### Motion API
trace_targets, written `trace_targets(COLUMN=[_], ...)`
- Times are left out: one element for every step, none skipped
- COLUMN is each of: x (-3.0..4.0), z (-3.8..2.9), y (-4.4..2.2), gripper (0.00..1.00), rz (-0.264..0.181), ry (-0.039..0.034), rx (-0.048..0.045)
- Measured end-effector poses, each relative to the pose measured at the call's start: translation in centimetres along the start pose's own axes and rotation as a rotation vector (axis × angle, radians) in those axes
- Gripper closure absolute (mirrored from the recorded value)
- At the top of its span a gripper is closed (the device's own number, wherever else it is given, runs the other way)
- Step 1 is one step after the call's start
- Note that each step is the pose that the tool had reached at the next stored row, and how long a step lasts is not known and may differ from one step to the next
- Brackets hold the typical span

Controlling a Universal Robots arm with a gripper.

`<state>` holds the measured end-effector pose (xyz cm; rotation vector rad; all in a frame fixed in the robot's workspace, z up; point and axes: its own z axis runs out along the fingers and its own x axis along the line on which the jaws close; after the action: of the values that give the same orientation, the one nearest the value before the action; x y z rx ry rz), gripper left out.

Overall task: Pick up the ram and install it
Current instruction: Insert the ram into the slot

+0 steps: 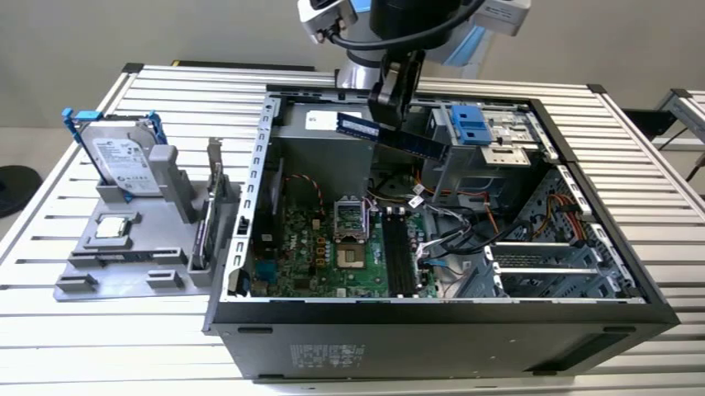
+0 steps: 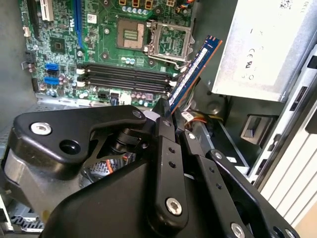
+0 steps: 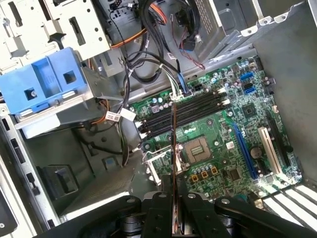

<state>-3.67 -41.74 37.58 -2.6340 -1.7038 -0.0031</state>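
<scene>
The pincer (image 1: 385, 111) is pinching tight on the ram (image 1: 408, 139). The ram is hanging above the black slots (image 1: 397, 247), its long side tilting and turning across them.

The arm (image 1: 355, 76) has a silver-grey tube section, with light-blue caps (image 1: 470, 45) and pale housings (image 1: 509, 12) above it. A thick black cable (image 1: 358, 38) loops across the wrist. The pincer (image 1: 385, 115) is matt black. In the second wrist view, its broad rounded link plates (image 2: 74, 141) carry silver pivot pins (image 2: 40, 128). Its narrow bar-shaped fingers (image 2: 168, 153) have small round holes and a silver recessed screw (image 2: 174, 207). An orange-red patch (image 2: 105, 167) shows between the links.
</scene>
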Motion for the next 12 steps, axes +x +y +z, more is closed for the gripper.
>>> trace_targets(x=[0.0,0.0,0.0,0.0,0.0,0.0,0.0,0.0,0.0,0.0,0.0,0.0], z=[0.0,0.0,0.0,0.0,0.0,0.0,0.0,0.0,0.0,0.0,0.0,0.0], y=[0.0,0.0,0.0,0.0,0.0,0.0,0.0,0.0,0.0,0.0,0.0,0.0], gripper=[1.0,1.0,1.0,1.0,1.0,1.0,1.0,1.0,1.0,1.0,1.0,1.0], rz=[0.005,0.009,0.013,0.018,0.022,0.026,0.031,0.035,0.039,0.044,0.048,0.053], ry=[0.0,0.0,0.0,0.0,0.0,0.0001,0.0,0.0,0.0,0.0001,0.0001,0.0001], rx=[0.0,0.0,-0.0001,-0.0001,-0.0001,-0.0001,-0.0001,-0.0002,-0.0002,-0.0002,-0.0002,-0.0002])
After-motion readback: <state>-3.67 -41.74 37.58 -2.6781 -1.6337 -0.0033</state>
